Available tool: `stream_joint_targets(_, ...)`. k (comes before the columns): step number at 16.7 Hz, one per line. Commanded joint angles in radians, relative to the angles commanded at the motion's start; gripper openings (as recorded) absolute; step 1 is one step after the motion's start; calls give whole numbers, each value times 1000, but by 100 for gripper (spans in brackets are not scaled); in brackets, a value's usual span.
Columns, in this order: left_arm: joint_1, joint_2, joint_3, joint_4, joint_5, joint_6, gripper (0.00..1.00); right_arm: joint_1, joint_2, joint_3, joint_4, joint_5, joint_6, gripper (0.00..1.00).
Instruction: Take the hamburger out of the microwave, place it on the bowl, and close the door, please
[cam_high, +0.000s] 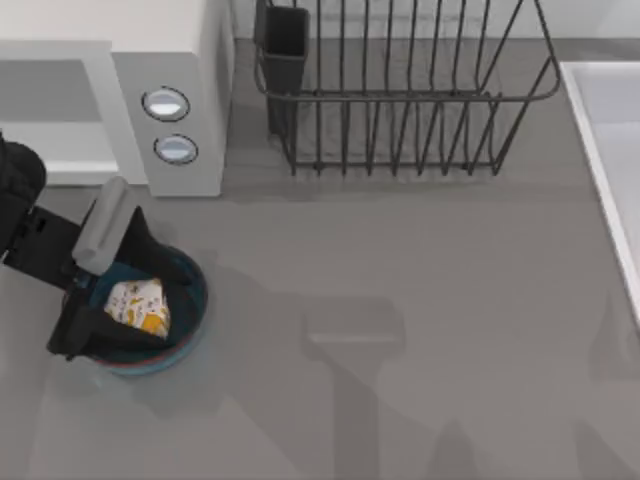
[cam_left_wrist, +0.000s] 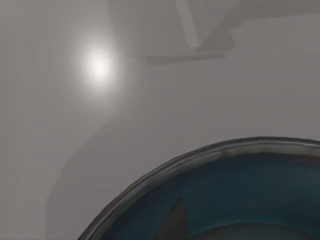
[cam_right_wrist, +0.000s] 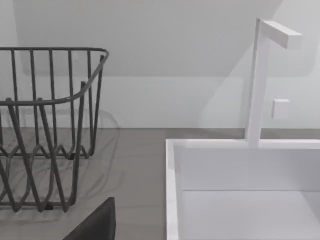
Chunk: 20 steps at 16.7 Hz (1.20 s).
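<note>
Soft even light, faint arm shadows on the table (cam_high: 420, 300), 1 glare spot.

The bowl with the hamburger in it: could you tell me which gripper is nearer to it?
Left. The left gripper is right over the bowl, its fingers either side of the hamburger. The right arm is parked off towards the table's right, by the sink.

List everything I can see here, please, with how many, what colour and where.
hamburger: one, white with orange-yellow patches, inside the bowl
bowl: one, blue, reddish rim, front left of the table
microwave: one, white, two round knobs, back left; cavity open
wire rack: one, black, back centre
dark cup: one, at the rack's left end
sink: one, white, right edge
tap: one, white, behind the sink
left gripper: one, black, fingers either side of the hamburger
</note>
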Motion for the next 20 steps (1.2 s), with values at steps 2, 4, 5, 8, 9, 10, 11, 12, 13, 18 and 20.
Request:
stream_joint_targets(2,0,0,0,0,0,0,100,0,0,0,0,0,0,100)
stream_joint_targets(4,0,0,0,0,0,0,100,0,0,0,0,0,0,100)
stream_joint_targets(5,0,0,0,0,0,0,100,0,0,0,0,0,0,100)
stream_joint_targets(8,8,-43,-1,0,3,12,100,0,0,0,0,0,0,100)
stream_joint_targets(9,7,-62,-15,12,-8,-5,100,0,0,0,0,0,0,100)
stream_joint_targets(10,7,-92,-35,28,-24,-32,100,0,0,0,0,0,0,100)
stream_joint_targets(11,6,-131,-62,50,-45,-69,100,0,0,0,0,0,0,100)
stream_joint_targets(12,6,-181,-94,76,-71,-116,100,0,0,0,0,0,0,100)
stream_joint_targets(13,5,-241,-131,106,-100,-174,100,0,0,0,0,0,0,100)
stream_joint_targets(18,0,-696,-380,309,-299,-592,100,0,0,0,0,0,0,100)
stream_joint_targets(20,-3,-940,-500,406,-394,-799,100,0,0,0,0,0,0,100)
